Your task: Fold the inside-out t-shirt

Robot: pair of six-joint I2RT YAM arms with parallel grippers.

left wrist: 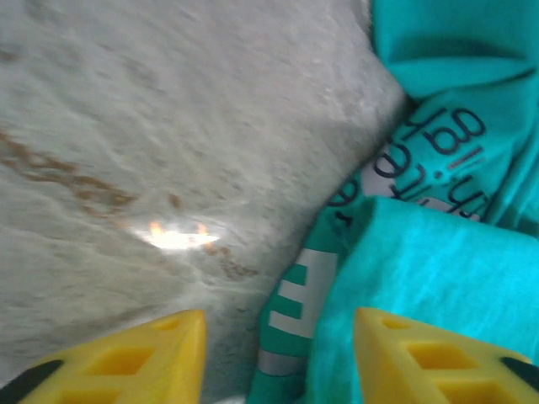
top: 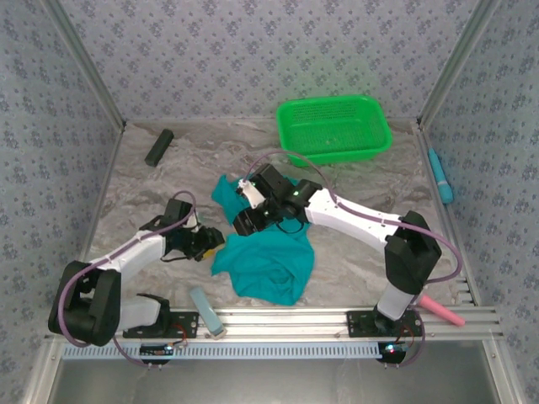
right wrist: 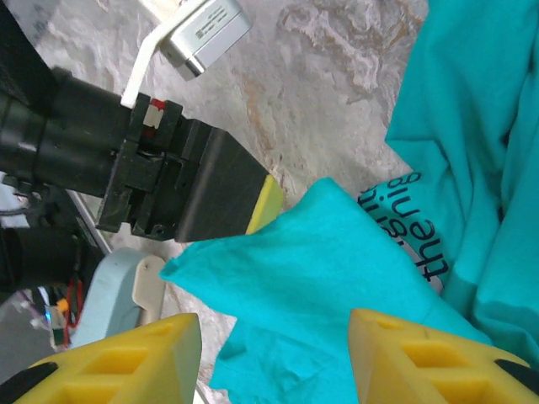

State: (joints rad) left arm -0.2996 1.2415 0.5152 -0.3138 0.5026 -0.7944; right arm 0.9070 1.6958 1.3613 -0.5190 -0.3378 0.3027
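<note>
Tabletop [top: 362,257] of grey marbled pattern, read from its left side: a dark block [top: 158,147] lies near the far left corner, well apart from everything else. The left gripper [left wrist: 278,353] sits low at the left edge of the inside-out t-shirt [top: 269,257]; its yellow fingers [left wrist: 160,358] are spread, one over bare table and the other over teal cloth, and they pinch nothing. A pale blue object [top: 206,310] lies by the near rail, just below the shirt's left corner. The shirt is a crumpled teal heap in the middle of the table, with dark lettering [left wrist: 446,143] showing on a fold. The right gripper [right wrist: 274,353] hangs over the shirt's upper left part, its jaws apart above a pointed fold of cloth and closed on nothing. Behind it stands a green mesh basket [top: 333,128], close to the shirt's far edge. At the right rim lie a blue object [top: 440,175] and, nearer, a pink one [top: 442,310]
</note>
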